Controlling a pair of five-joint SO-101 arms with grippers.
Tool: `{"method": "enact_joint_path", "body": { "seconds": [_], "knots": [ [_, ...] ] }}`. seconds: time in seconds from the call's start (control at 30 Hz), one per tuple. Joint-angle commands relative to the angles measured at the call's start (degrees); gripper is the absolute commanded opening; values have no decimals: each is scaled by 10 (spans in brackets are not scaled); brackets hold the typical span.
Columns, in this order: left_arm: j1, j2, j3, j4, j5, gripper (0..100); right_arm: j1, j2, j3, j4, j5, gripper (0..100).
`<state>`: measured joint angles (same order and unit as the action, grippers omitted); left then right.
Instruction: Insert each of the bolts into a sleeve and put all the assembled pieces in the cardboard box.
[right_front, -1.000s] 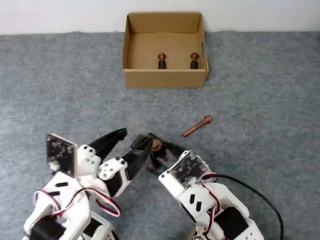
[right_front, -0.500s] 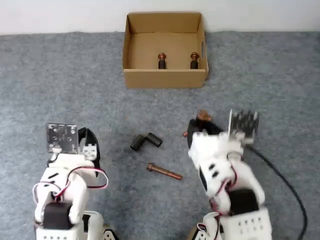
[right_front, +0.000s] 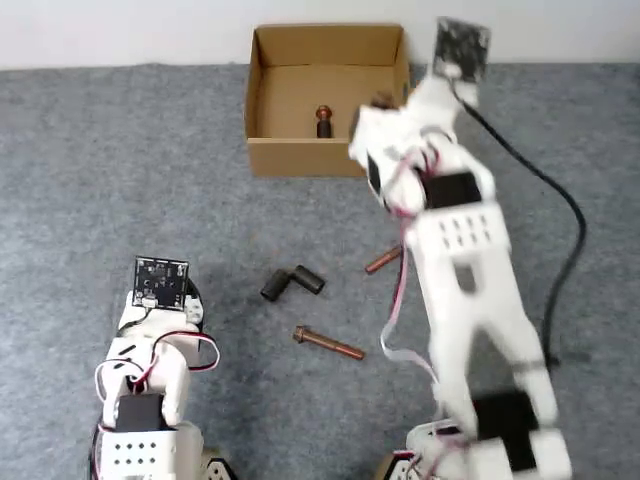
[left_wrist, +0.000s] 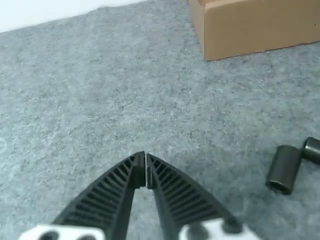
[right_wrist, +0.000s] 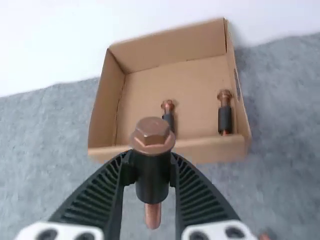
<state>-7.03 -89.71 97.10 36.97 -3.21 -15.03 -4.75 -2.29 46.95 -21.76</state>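
High view shows grey felt table (right_front: 120, 150) meeting white wall (right_front: 120, 30); left pincer (left_wrist: 145, 170) closed empty, right pincer (right_wrist: 150, 161) grips sleeved bolt (right_wrist: 152, 137).

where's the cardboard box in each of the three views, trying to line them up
High view: cardboard box at the far middle of the table, the right arm above its right side.
Left wrist view: one box corner, beyond the shut left gripper.
Right wrist view: whole box, beyond the right gripper holding a sleeved bolt.
Shared landmark: the white wall behind the box.
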Motion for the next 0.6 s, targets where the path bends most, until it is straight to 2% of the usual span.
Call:
{"method": "enact_joint_path", "body": {
  "seconds": [0.0, 0.23, 0.4, 0.57],
  "knots": [
    [-5, -4, -3, -18, 6, 5, 6, 116, -171, -20, 25, 8],
    [-5, -4, -3, -5, 85, 5, 6, 342, -389, -101, 40, 9],
    [-5, -4, -3, 21, 131, 5, 3, 485, -511, -113, 113, 9],
    [-5, -4, -3, 38, 199, 5, 15, 613, -593, -94, 155, 9]
  ]
}}
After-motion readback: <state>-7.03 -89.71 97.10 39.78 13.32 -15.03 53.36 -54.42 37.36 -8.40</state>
